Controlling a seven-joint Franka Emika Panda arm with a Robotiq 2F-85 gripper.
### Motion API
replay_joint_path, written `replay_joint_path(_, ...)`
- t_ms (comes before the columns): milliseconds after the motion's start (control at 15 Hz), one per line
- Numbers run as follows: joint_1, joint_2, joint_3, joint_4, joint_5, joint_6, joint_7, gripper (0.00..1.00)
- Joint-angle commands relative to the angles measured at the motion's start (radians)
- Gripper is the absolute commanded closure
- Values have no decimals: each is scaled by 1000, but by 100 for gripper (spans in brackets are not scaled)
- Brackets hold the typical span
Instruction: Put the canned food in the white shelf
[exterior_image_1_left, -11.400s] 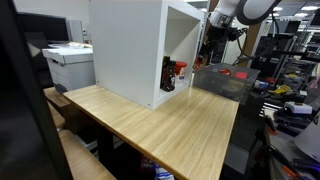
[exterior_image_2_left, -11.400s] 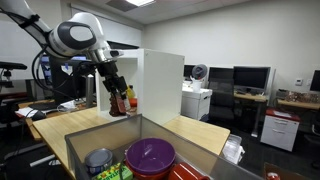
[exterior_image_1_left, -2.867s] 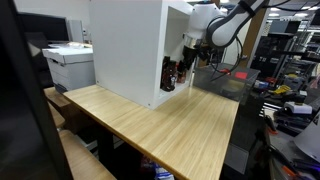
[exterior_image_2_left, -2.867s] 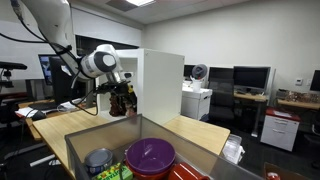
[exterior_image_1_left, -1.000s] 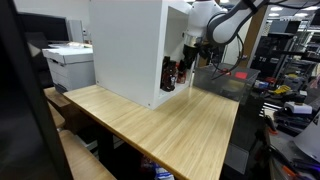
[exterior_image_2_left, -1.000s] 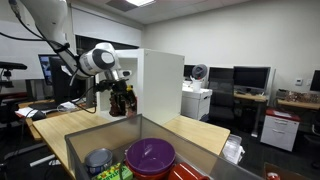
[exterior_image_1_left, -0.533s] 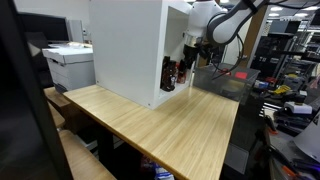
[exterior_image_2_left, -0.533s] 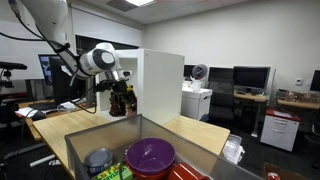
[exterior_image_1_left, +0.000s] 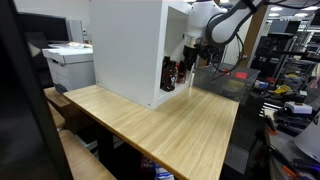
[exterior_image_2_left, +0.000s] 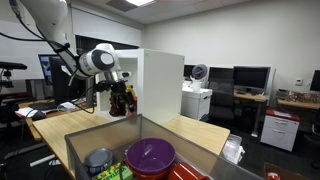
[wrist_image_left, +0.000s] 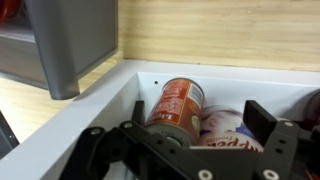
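The white shelf (exterior_image_1_left: 125, 45) stood on the wooden table (exterior_image_1_left: 160, 120) with its open face turned toward the arm (exterior_image_1_left: 225, 18); its flat panels carried no writing that could be made out. The arm was bent over with its forearm sloping steeply down, reaching in at the open face; 11.4 seconds before it had stood higher, with its forearm nearer level, while over the last 2.9 seconds it had shifted a little in the exterior views. A bin (exterior_image_2_left: 100, 140) in the foreground held a purple bowl (exterior_image_2_left: 150, 156); a pale storage box (exterior_image_1_left: 70, 65) sat behind the table, its markings too small to read. Dark bottles (exterior_image_1_left: 168, 75) with a spot of red stood just inside the shelf's lower edge; the gripper (exterior_image_1_left: 186, 68) hung right beside them. In the wrist view the black fingers (wrist_image_left: 268, 125) were spread wide, farther apart than the can was broad, and no pad could be seen touching it. The canned food (wrist_image_left: 178, 103) lay between them, inside a white-walled recess with the wood of the table showing beyond its rim; whether it stood upright could not be told. Its red-orange label bore pale lettering too blurred to read; a paler package (wrist_image_left: 225, 135) touching it showed red letters that looked like "ppe".
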Motion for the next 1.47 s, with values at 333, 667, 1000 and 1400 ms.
replay_joint_path(333,-7,-45,21,-41,31,-17,-32,0)
replay_joint_path(667,-17,-104,36,-83,57,-19,-98,0)
replay_joint_path(1000,-17,-78,34,-44,29,-11,-70,0)
replay_joint_path(1400,-14,-77,29,-50,-2,-10,-50,0)
